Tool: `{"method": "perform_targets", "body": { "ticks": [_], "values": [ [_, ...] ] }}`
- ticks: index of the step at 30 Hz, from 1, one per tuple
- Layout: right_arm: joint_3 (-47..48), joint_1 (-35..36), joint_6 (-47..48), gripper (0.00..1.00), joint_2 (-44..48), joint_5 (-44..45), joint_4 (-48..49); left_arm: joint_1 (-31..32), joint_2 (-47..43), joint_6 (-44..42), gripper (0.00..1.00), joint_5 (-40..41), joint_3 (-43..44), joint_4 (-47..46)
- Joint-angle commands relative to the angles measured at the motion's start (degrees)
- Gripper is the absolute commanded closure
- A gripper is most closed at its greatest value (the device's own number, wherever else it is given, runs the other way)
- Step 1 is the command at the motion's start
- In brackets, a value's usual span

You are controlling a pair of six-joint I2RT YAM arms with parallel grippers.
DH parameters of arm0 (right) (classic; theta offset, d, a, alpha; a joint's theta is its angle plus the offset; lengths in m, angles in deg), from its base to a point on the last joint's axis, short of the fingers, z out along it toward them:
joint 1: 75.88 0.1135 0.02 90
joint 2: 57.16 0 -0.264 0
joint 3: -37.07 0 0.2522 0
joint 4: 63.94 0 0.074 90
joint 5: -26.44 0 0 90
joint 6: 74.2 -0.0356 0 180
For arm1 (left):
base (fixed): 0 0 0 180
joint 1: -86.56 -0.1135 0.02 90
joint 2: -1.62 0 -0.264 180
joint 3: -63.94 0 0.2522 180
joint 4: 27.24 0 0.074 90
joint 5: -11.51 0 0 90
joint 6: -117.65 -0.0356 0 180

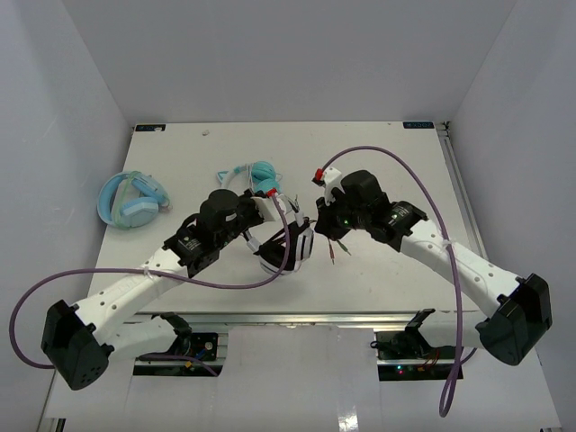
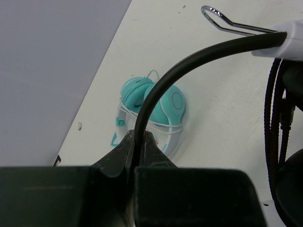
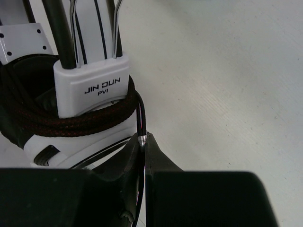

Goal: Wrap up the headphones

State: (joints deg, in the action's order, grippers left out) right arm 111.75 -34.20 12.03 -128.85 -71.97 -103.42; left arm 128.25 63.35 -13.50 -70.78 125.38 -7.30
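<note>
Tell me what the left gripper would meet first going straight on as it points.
Probably the teal cat-ear headphones lying on the white table ahead of the left gripper; depth is unclear.

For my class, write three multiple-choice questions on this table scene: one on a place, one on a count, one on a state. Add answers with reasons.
1. Where do the light-blue headphones lie on the table? A) near its left edge B) between the arms C) near its right edge
2. How many sets of headphones are in view? A) two B) three C) four
3. What is the left hand doing? A) hanging open B) pinching the black headband C) lying flat on the table
Answers: 1 A, they sit at the far left. 2 B, the light-blue headphones, the teal headphones and the black-and-white headphones show. 3 B, it is shut on the band.
</note>
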Motion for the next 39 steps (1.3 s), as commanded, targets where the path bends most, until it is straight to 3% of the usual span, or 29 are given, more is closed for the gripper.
{"method": "perform_targets", "body": {
  "ticks": [1, 7, 12, 17, 28, 39],
  "values": [
    [5.0, -2.3, 1.1, 0.92, -1.1, 4.9, 0.3, -0.8, 1.2, -6.2, 1.00, 2.2, -2.0, 1.0],
    [3.1, -4.2, 0.7, 0.92, -5.0, 4.5, 1.4, -1.0, 9.6, -6.2, 1.00, 2.8, 2.1, 4.2],
    [0.6, -6.6, 0.1, 0.92, -8.5, 4.3, 5.5, -3.2, 14.9, -4.6, 1.00, -5.1, 4.1, 4.9],
    [0.2, -10.4, -0.8, 0.92, -12.0, 1.9, 7.1, -4.1, 21.4, -4.6, 1.00, -7.4, 6.3, 5.8],
    [-2.4, -17.9, -2.3, 0.91, -14.7, 0.1, 9.1, -4.0, 34.0, -8.1, 1.00, -14.1, 9.5, -2.1],
    [-11.7, -28.8, -7.2, 0.90, -11.2, 0.1, 15.1, 1.7, 53.5, -13.0, 1.00, -16.4, 31.6, -2.5]
  ]
}}
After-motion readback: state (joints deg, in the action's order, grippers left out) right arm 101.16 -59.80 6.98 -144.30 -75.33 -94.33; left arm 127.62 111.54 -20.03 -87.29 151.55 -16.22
